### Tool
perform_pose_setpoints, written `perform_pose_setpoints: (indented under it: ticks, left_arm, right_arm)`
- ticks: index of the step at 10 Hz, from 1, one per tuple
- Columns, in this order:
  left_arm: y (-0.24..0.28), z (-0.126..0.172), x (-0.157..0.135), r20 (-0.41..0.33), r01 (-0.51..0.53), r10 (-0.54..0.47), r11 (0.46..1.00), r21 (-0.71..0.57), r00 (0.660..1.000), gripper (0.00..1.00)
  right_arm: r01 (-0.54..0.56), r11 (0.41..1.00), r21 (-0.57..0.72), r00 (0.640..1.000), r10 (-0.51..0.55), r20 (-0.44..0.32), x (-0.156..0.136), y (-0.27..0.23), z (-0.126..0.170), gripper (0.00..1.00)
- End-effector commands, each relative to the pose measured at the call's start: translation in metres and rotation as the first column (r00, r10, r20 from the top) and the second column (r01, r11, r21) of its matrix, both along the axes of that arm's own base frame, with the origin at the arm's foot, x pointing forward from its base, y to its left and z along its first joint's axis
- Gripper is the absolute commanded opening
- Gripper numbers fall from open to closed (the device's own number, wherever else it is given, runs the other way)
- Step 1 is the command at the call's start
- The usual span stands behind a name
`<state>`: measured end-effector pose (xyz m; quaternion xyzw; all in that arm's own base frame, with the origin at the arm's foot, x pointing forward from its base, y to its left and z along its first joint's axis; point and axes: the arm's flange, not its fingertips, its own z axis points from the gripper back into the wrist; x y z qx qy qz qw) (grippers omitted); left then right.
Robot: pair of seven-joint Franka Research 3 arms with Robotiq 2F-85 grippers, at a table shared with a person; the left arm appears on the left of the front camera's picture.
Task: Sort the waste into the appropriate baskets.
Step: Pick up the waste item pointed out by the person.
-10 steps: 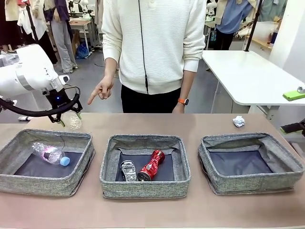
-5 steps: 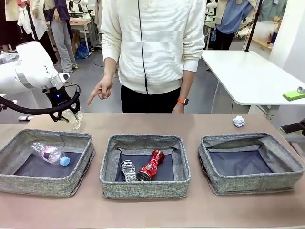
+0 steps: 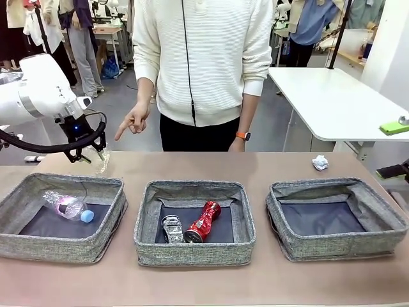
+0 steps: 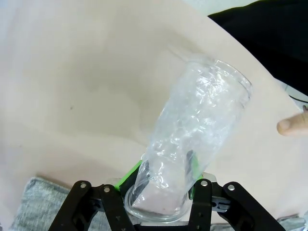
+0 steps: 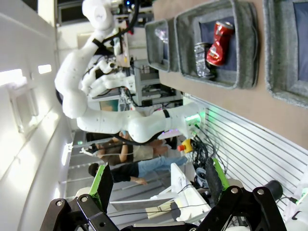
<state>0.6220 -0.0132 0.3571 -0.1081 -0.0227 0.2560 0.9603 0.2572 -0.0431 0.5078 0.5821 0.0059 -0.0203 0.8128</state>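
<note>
**Container** [image 3: 102, 161]: clear crumpled plastic, upper left of the front view, just beyond the far rim of the left basket [image 3: 64, 181]. In the left wrist view [image 4: 197, 134] it runs from bottom centre up to the right, its open mouth pointing away over the tan table [image 4: 72, 72]. We cannot tell whether it touches the table.

**Left gripper** [image 3: 89, 152]: partly closed, with its green pads pressed on either side of the container's closed end, bottom centre of the wrist view [image 4: 163, 169]. We record the container as held.

**Left basket**: holds one bottle [image 3: 64, 206], clear with a blue cap, lying on its side towards the left half.

**Middle basket** [image 3: 192, 187]: bottom centre of the front view. It holds a crushed can [image 3: 171, 228], black and silver, and a red can [image 3: 203, 222]. The two lie side by side, touching or nearly so. We also see them at the top of the right wrist view, red can [image 5: 219, 43] beside crushed can [image 5: 202, 53].

**Right basket** [image 3: 332, 185]: lower right of the front view, with its dark base showing.

**Paper ball** [image 3: 320, 162]: white, on the table beyond the right basket, apart from it.

**Right gripper** [image 5: 159, 185]: jaws spread wide along the bottom edge of its own view, with nothing between the pads.

**Hand** [image 3: 134, 121]: the person's, upper left of centre, index finger pointing down and left towards the container. A fingertip shows at the right edge of the left wrist view [image 4: 291, 126].
</note>
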Motion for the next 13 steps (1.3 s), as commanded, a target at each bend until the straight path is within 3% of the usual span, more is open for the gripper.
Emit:
perform_pose_setpoints:
  ticks: [1, 4, 5, 7, 9, 10, 13]
  left_arm:
    - [0.005, 0.043, -0.033, 0.033, 0.033, -0.033, 0.999, 0.007, 0.999, 0.42]
    - [0.002, 0.152, -0.103, 0.11, 0.116, -0.118, 0.993, 0.02, 0.987, 0.42]
    - [-0.002, 0.177, -0.131, 0.085, 0.203, -0.202, 0.979, -0.006, 0.976, 0.42]
    - [-0.01, 0.207, -0.194, 0.045, 0.309, -0.308, 0.951, -0.023, 0.95, 0.42]
    - [-0.016, 0.207, -0.252, 0.014, 0.404, -0.404, 0.914, 0.034, 0.915, 0.42]
    - [-0.017, 0.221, -0.205, 0.032, 0.305, -0.304, 0.952, -0.007, 0.952, 0.42]
    - [-0.017, 0.221, -0.205, 0.032, 0.305, -0.304, 0.952, -0.007, 0.952, 0.42]
  right_arm:
    - [-0.01, 1.0, 0.016, 1.0, 0.009, 0.022, 0.001, -0.002, 0.001, 1.0]
    - [-0.01, 1.0, 0.016, 1.0, 0.009, 0.022, 0.001, -0.002, 0.001, 1.0]
    - [-0.01, 1.0, 0.016, 1.0, 0.009, 0.022, 0.001, -0.002, 0.001, 1.0]
    - [-0.01, 1.0, 0.016, 1.0, 0.009, 0.022, 0.001, -0.002, 0.001, 1.0]
    - [-0.01, 1.0, 0.016, 1.0, 0.009, 0.022, 0.001, -0.002, 0.001, 1.0]
    - [-0.01, 1.0, 0.016, 1.0, 0.009, 0.022, 0.001, -0.002, 0.001, 1.0]
    - [-0.01, 1.0, 0.016, 1.0, 0.009, 0.022, 0.001, -0.002, 0.001, 1.0]
